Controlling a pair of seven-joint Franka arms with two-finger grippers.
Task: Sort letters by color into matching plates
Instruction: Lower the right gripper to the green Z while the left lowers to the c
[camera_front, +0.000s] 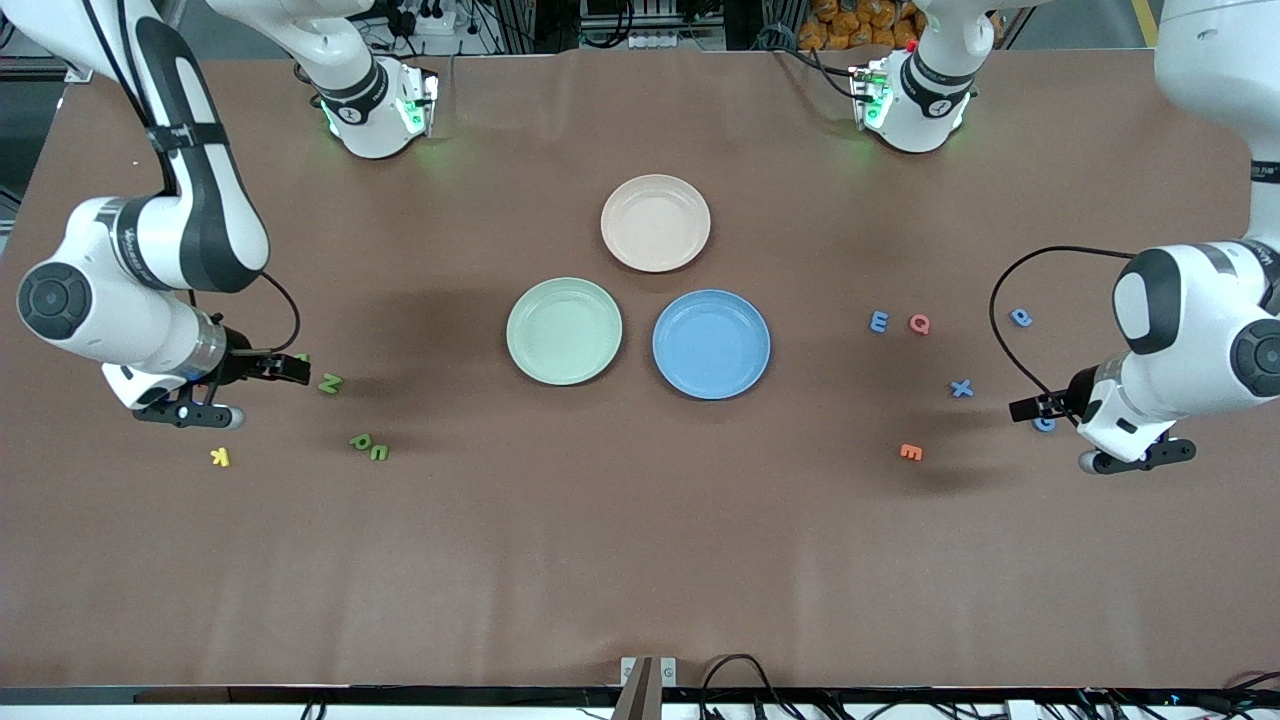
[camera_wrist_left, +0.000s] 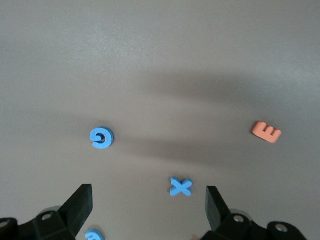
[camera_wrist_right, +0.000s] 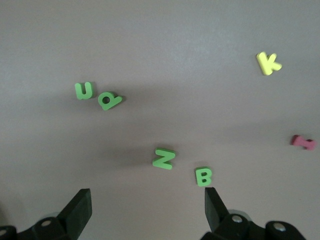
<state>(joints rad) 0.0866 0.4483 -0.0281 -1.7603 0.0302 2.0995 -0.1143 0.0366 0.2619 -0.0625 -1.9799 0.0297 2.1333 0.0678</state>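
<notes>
Twelve letters lie flat, none plated. Right gripper (camera_wrist_right: 145, 210), jaws spread wide and empty, hovers over green N (camera_wrist_right: 163, 158) and B (camera_wrist_right: 203, 176); left gripper (camera_wrist_left: 149, 210), likewise spread, over blue X (camera_wrist_left: 180, 187). Probably light, soft foam (thin): pinch across edges.

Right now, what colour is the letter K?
Yellow; the letter K shows best in the right wrist view.

Foam letters read: green N (camera_front: 331, 382), blue X (camera_front: 962, 388), blue E (camera_front: 879, 321), yellow K (camera_front: 220, 457)
</notes>
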